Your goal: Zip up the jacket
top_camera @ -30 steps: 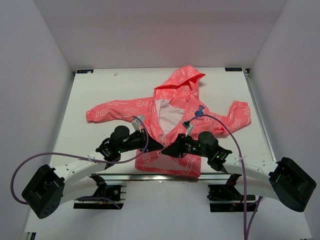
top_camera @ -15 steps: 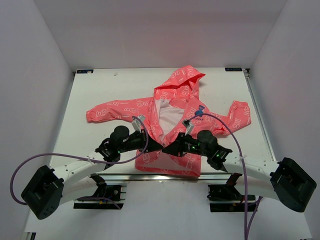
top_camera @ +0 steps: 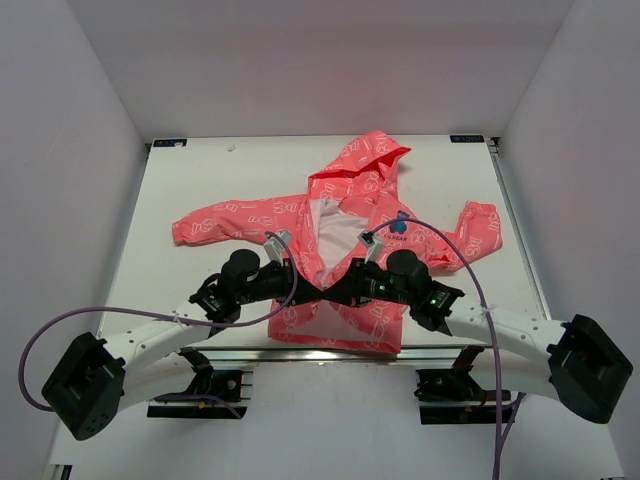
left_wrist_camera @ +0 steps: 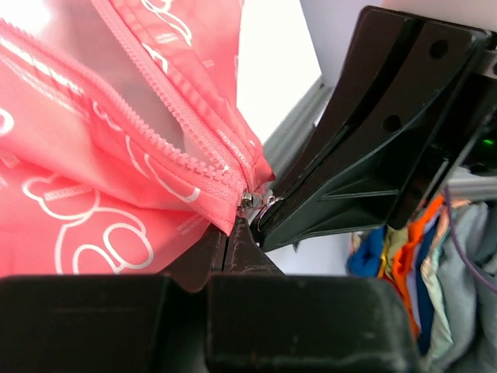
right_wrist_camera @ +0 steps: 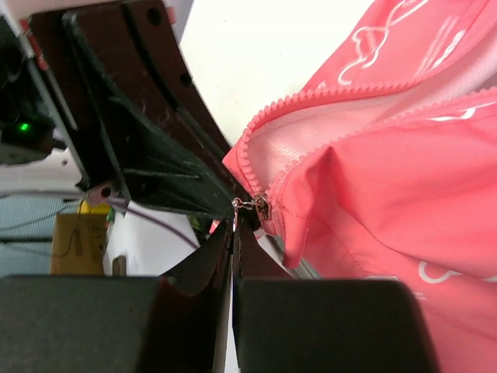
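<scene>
The coral-pink jacket lies flat on the white table, hood at the far end, front open over the white lining, with a blue emblem on the chest. Both grippers meet at the bottom of the front zipper. My left gripper is shut on the jacket's bottom edge, just below the metal slider. My right gripper is shut on the thin metal zipper pull, which hangs from the slider. Above the slider the two rows of teeth stand apart.
The table's near edge with a metal rail runs just below the jacket's hem. White walls close in the left, right and far sides. Purple cables loop off both arms. A pile of coloured cloth lies beyond the table.
My right gripper has closed on the zipper pull and shifted slightly left and away from the near edge, against the left gripper. The left gripper has kept its hold.
</scene>
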Robot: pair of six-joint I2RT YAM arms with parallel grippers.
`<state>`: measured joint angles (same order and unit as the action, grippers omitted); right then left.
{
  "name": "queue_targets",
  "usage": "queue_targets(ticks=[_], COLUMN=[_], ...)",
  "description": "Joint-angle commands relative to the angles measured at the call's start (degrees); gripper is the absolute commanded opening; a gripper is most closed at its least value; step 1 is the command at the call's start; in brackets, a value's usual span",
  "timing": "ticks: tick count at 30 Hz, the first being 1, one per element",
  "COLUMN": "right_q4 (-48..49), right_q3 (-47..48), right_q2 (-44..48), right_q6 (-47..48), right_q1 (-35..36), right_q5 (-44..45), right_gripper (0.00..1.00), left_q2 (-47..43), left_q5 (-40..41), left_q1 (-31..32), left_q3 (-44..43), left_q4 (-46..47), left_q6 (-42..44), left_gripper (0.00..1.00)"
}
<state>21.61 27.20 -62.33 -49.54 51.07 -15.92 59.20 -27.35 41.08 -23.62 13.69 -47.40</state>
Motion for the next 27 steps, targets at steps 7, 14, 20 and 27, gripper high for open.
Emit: queue_targets(ticks=[7, 14, 20, 27], right_q4=[8.2, 10.4, 6.8, -0.8], right_q3=[8.5, 9.7, 12.1, 12.3], right_q2=[-3.0, -2.5, -1.6, -2.8], right_q6=[-3.6, 0.8, 5.2, 7.4], right_q1=[-0.1, -0.2, -0.2, -0.2], right_q5=[18.6, 28.2, 29.2, 17.3], right_gripper=[0.00, 0.00, 0.00, 0.00], left_q2=[1.7, 2.0, 2.1, 3.0], left_q5=[-4.4, -6.7, -8.2, -1.5], left_q1=[0.2, 0.2, 0.2, 0.1], left_q3=[-0.6, 0.3, 1.1, -5.9], left_q4=[-7.2, -13.4, -18.3, -25.4], left_q6=[2.9, 4.7, 5.7, 8.1], left_gripper=[0.00, 0.00, 0.00, 0.24])
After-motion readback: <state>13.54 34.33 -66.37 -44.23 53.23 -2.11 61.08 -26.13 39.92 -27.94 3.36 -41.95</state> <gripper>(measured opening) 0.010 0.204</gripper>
